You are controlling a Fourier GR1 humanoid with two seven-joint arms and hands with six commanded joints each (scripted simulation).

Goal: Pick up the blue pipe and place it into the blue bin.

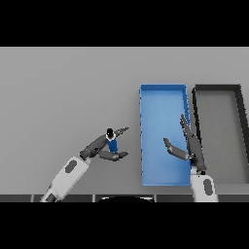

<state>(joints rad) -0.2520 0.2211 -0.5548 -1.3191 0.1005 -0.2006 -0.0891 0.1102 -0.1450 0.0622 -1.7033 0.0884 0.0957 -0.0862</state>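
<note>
We see left robot hand [108, 147] grasping blue pipe [113, 144], left of blue bin [163, 92]; drop into bin pending. Right robot hand [187, 146] released over bin.

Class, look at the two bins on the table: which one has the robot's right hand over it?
The blue bin. The right hand hangs over its right side, fingers open. The black bin lies further right with the right wrist above its near left edge.
</note>
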